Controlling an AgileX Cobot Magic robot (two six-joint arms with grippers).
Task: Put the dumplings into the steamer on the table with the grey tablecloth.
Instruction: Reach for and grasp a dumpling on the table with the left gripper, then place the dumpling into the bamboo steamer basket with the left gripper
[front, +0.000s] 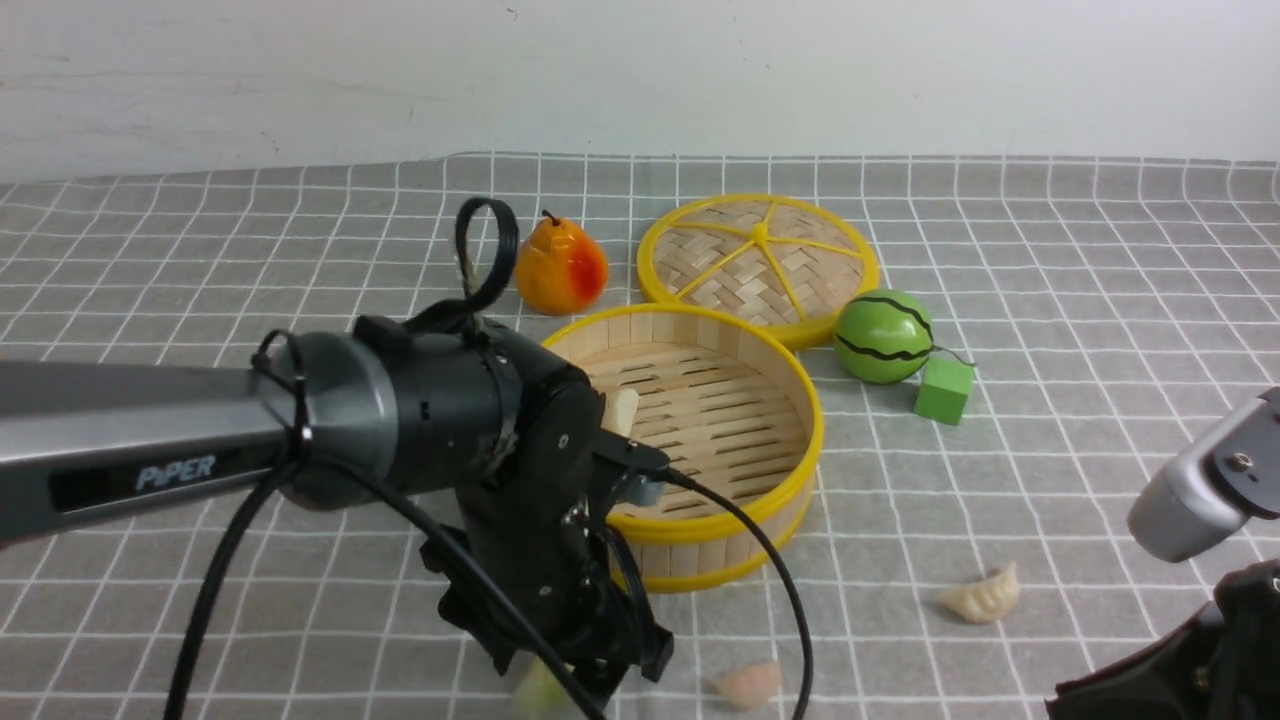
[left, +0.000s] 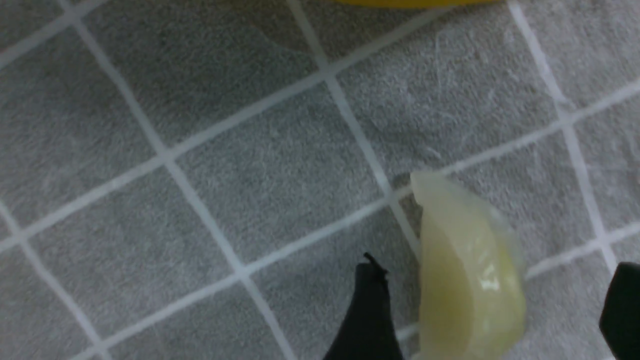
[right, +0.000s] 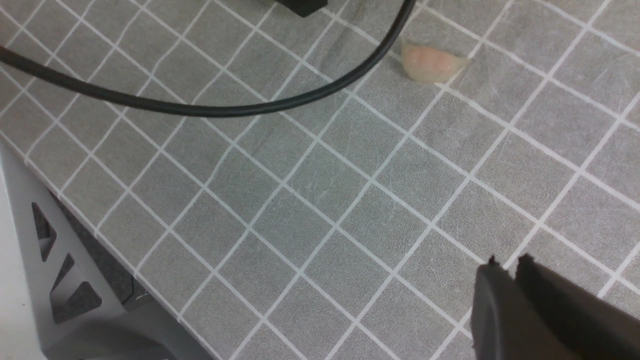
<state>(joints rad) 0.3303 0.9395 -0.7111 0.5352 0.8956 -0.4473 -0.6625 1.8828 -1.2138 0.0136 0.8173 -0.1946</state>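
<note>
- Near the robot's side of the counter (front: 200, 250), just short of the steamer (front: 720, 525), the left fingers (left: 367, 310) are standing apart on either side of the pale green dumpling (left: 470, 280). It is lying on the grey tablecloth (front: 1080, 260), and neither finger is visibly pressing it.
- Step in hand, by judgement: the left arm is closing in on this dumpling to carry it into the steamer.
- One cream-white dumpling (front: 624, 408) is already sitting inside the steamer, half hidden behind the left wrist. The pale pink dumpling (front: 748, 684) and the second cream-white dumpling (front: 982, 596) are waiting on the cloth in front of the steamer, toward the right arm.
- The right fingers (right: 500, 310) are resting together, gripping nothing, over bare cloth well apart from the pink dumpling.
- Grasping well: the green dumpling is sitting nearer one finger than the other, so centring first is advisable, or the first contact may push it sideways. Its glossy, curved shell is likely to slip, so a gentle squeeze low across the thick belly is the safer choice.
- Carrying well: the lift is going to need to clear the steamer's upright wall and yellow rim. The release belongs over the slatted floor, beside the dumpling lying there.
- The left arm's cable (right: 225, 111) is hanging close to the pink dumpling and may sweep it.
</note>
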